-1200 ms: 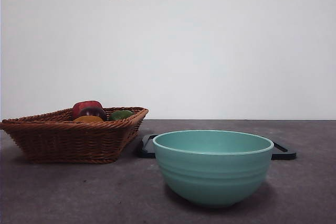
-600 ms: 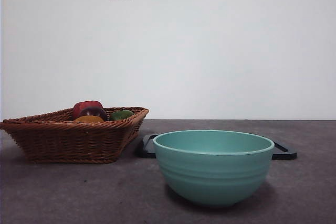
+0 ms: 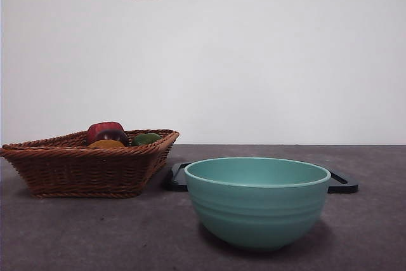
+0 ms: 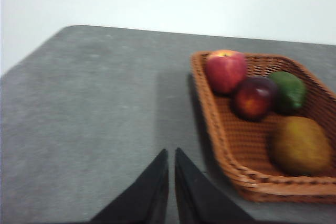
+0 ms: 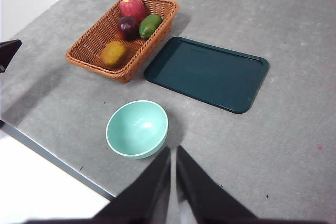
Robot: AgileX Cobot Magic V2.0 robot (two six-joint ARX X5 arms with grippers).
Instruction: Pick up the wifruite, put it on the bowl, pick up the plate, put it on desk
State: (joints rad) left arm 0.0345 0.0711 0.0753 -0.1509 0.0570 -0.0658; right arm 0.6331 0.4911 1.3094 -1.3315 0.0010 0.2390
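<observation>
Front view: the mint-green bowl (image 3: 257, 201) stands nearest on the desk (image 3: 95, 233), with a dark tray (image 3: 342, 182) flat behind it and a wicker basket (image 3: 82, 166) beside that. The wifruite (image 4: 302, 145) lies in the basket by a dark red fruit (image 4: 254, 97), a red apple (image 4: 226, 70) and a green fruit (image 4: 289, 90). The left gripper (image 4: 171, 163) hangs low and the right gripper (image 5: 173, 161) high, jaws nearly together, holding nothing.

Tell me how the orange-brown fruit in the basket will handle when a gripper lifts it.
The wifruite is rounded, so it may roll if nudged or set down loosely. Its dull skin probably grips fairly well. It lies apart from the other fruit in the wicker basket, so a clean pinch seems likely.
</observation>
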